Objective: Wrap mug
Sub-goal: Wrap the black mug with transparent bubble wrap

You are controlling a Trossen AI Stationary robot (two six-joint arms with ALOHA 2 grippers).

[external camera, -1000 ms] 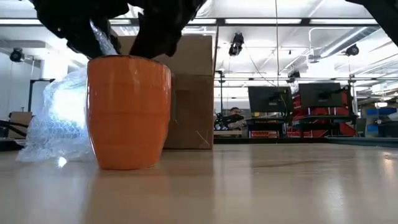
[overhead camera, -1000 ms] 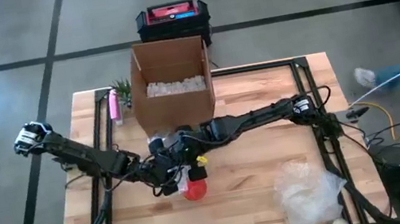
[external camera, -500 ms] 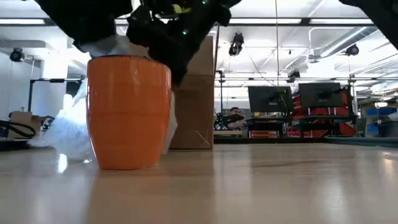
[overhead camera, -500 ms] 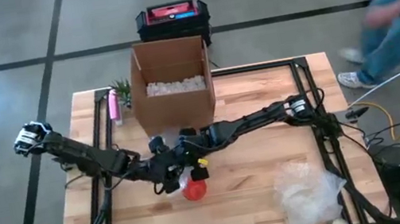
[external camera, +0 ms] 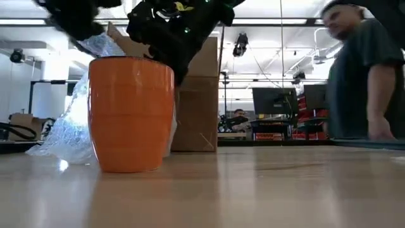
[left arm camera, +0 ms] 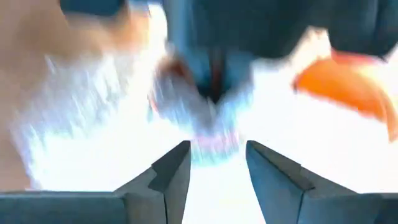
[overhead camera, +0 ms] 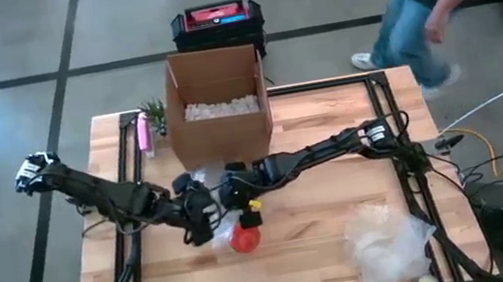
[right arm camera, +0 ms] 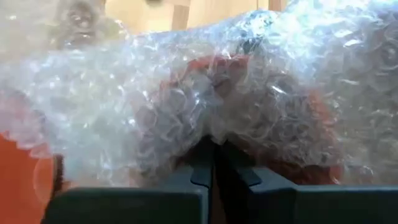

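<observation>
The orange mug [external camera: 131, 113] stands upright near the table's front middle. The right gripper [overhead camera: 236, 195] sits at its 12 o'clock, pinched on bubble wrap [right arm camera: 186, 93]. The left gripper [overhead camera: 194, 214], jaws narrowly apart and empty, waits at 9 o'clock, about equally near.

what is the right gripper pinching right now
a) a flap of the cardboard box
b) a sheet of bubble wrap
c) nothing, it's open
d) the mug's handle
b: in the right wrist view the right gripper has its fingers closed together on the bubble wrap draped in front of the orange mug, well clear of the cardboard box.
</observation>
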